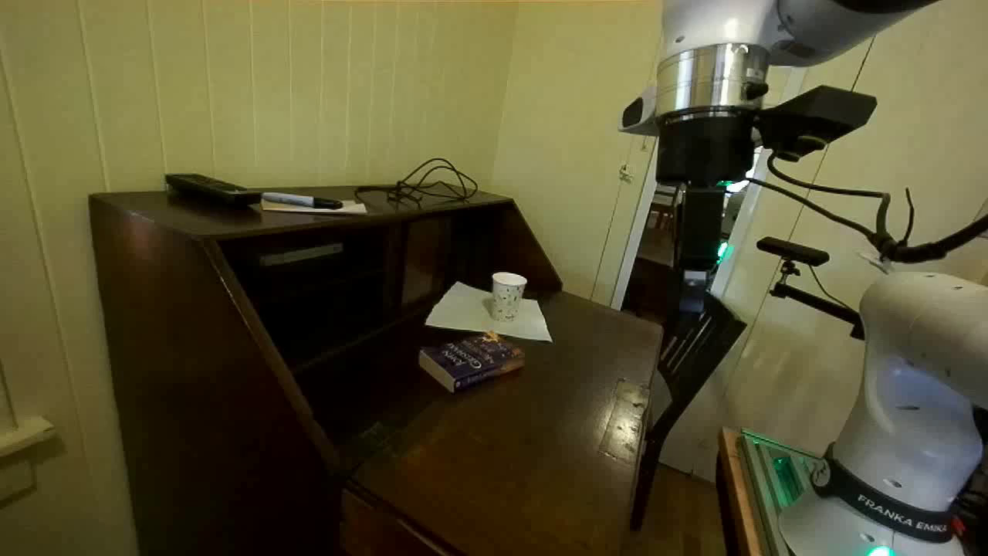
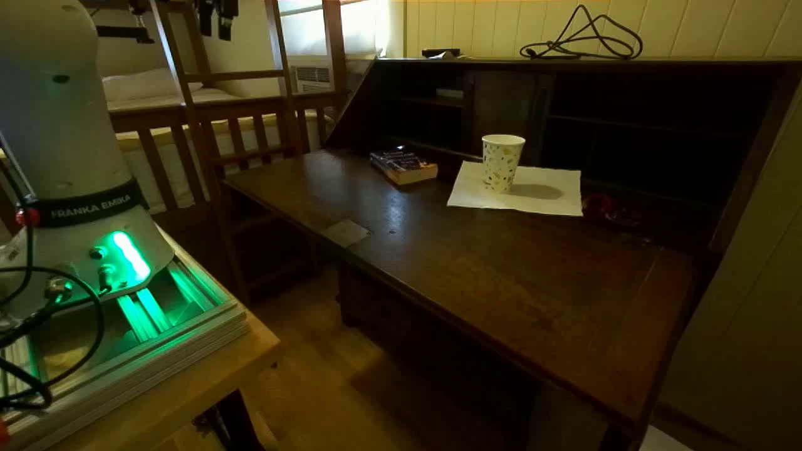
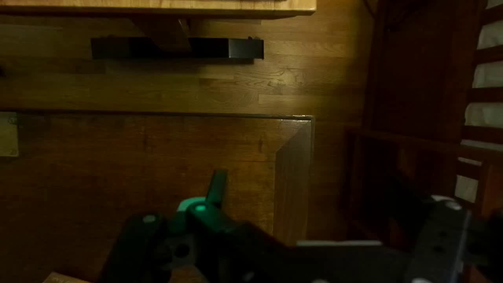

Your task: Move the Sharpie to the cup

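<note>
The Sharpie [image 1: 301, 201] lies flat on the raised top of the wooden desk [image 1: 494, 448], set across a pale slip of paper [image 1: 353, 208] that shows past it. Black cap end faces the cable side; grey barrel end faces the remote control [image 1: 210, 188], just beside it. Contact between those two: cannot tell. A loosely coiled black cable [image 1: 432, 185] sits farther along the same top.

The paper cup [image 1: 507, 297], white with a speckled print, stands upright on a white sheet [image 2: 551, 203] on the lower writing surface, well apart from the Sharpie. A John Grisham paperback [image 1: 471, 361] lies flat near that sheet; an exterior view shows a gap between them.

The end effector [image 2: 217, 30] hangs pointing down from the Panda arm [image 1: 903, 417], well apart from Sharpie and cup. Its fingers [image 2: 227, 25] are spread, with a visible gap. The wrist view looks down on the desk's edge and corner, with wooden floor [image 3: 334, 78] beyond.
</note>
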`<action>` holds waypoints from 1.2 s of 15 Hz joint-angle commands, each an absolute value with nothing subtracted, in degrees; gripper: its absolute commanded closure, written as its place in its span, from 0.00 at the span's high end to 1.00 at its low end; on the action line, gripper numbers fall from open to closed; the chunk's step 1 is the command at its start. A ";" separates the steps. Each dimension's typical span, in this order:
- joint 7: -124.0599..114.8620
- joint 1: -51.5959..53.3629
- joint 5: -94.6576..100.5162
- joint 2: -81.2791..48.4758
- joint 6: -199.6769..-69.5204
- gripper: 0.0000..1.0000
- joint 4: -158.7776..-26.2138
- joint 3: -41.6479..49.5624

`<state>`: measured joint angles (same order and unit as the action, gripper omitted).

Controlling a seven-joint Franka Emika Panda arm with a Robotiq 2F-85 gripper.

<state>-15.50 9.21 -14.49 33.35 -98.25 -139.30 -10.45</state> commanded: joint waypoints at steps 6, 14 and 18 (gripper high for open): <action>-13.47 5.83 -5.79 27.80 -93.89 1.00 -130.34 -10.52; -5.10 3.40 -2.14 28.22 -98.72 1.00 -130.27 -5.13; 9.68 1.06 3.83 24.05 -102.22 1.00 -123.83 2.14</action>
